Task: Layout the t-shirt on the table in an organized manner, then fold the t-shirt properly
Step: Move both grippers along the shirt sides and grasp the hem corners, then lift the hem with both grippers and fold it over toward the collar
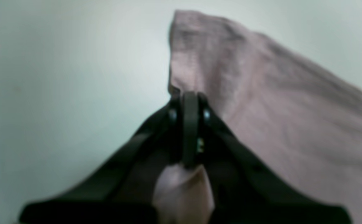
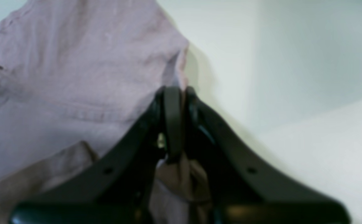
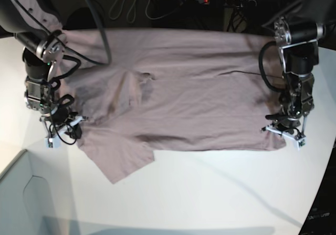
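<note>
Both grippers clamp cloth | left gripper point(image 3: 286, 131) pinches t-shirt point(image 3: 178, 98) hem, frame right | right gripper point(image 3: 62, 132) pinches its left edge | t-shirt spread across table point(image 3: 210, 193), upper centre

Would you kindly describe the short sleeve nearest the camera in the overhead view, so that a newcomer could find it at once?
Start with the white table and the mauve t-shirt spread across it between the two arms. Near the right gripper, one short sleeve juts out from the shirt's near edge toward the camera. It is the only flap breaking that otherwise straight edge.
</note>
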